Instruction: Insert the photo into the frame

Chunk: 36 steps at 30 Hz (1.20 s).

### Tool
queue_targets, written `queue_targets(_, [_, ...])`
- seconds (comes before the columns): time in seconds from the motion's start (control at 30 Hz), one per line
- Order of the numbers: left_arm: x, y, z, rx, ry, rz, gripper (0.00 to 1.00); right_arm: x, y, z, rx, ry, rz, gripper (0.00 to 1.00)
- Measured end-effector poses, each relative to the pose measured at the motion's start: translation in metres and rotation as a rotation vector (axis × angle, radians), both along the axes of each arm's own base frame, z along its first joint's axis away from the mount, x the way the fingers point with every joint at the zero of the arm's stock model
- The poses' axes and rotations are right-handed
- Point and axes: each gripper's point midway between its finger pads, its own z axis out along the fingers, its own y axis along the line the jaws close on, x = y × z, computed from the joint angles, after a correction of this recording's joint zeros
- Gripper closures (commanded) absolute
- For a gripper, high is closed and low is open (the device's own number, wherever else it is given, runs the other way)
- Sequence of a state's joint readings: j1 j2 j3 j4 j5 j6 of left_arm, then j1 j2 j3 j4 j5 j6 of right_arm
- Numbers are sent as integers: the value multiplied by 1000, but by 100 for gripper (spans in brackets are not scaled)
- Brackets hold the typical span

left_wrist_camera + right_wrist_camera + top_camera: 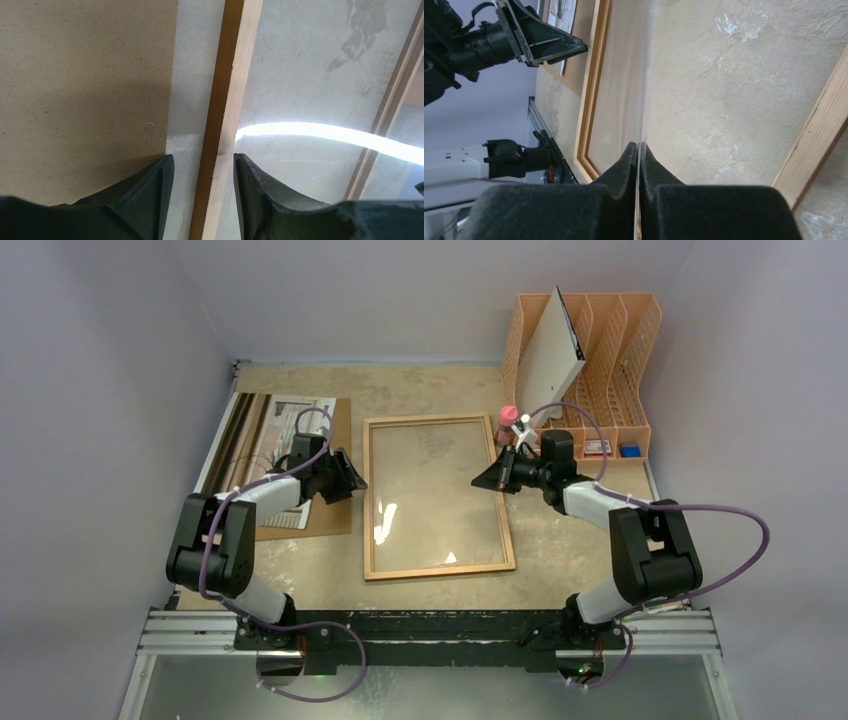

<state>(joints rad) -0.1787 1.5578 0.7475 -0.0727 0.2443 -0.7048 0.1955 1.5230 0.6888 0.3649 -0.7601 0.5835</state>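
Observation:
The light wooden frame [371,502] lies flat in the middle of the table. The photo [288,423] lies at the left on a brown backing board [330,512], partly hidden by my left arm. My left gripper [356,481] is open, its jaws straddling the frame's left rail [222,115] without gripping it [203,161]. My right gripper [482,480] is at the frame's right side and shut [638,146] on the thin edge of the clear pane [642,90], which stands tilted up above the frame's right rail [819,132].
A peach file organizer [615,360] holding a white folder [548,355] stands at the back right. A pink bottle [509,418] stands just behind my right gripper. The backing board's edge [75,75] lies close to the left rail. Walls close in on three sides.

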Motion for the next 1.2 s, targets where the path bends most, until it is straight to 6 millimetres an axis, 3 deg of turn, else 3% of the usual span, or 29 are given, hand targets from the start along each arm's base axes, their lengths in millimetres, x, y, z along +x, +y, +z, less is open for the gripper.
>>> queue_targets(0.17, [-1, -1, -3, -8, 9, 4, 57, -6, 0, 10, 23, 3, -16, 100])
queue_targets(0.6, [10, -7, -7, -16, -31, -1, 72, -16, 7, 87, 218, -15, -73, 100])
queue_targets(0.77, [19, -4, -7, 1, -47, 14, 75, -17, 8, 104, 260, -10, -85, 100])
queue_targets(0.9, [27, -1, -6, 23, -61, 34, 75, -19, 13, 110, 289, 11, -84, 100])
queue_targets(1.07, [25, 2, -3, 46, -30, 41, 62, -26, 31, 115, 321, 32, -46, 100])
queue_targets(1.2, [21, 19, 17, 120, -21, 98, 55, -26, 39, 107, 316, 62, -37, 100])
